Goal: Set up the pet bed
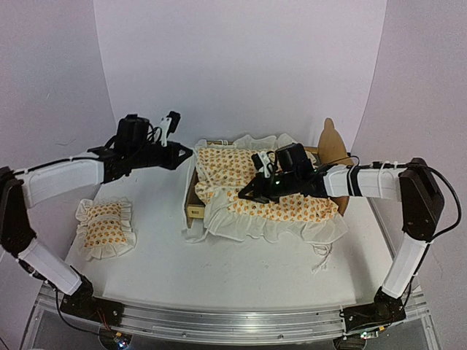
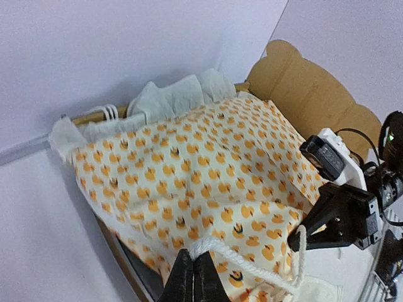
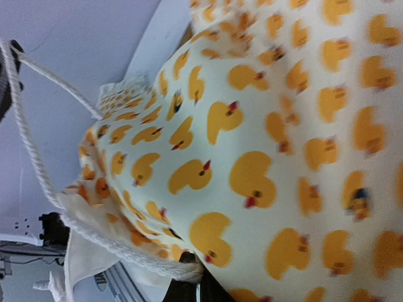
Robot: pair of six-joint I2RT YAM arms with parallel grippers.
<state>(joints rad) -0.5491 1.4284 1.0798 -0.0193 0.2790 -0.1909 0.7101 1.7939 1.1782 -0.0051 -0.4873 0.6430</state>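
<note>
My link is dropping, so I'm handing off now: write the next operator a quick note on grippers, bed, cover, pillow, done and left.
Left gripper: shut on a tie of the cover.
Right gripper: shut, apparently on the same tie, low over the cover.
Bed: cover draped over it, bunched, ruffle hanging off the near side.
Pillow: lying apart, left of the bed.
Done: cover laid on. Left: fasten ties, straighten cover, add pillow.

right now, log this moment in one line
left gripper: shut on tie | right gripper: shut on cover | bed: mostly under cover | pillow: on table, apart from bed
</note>
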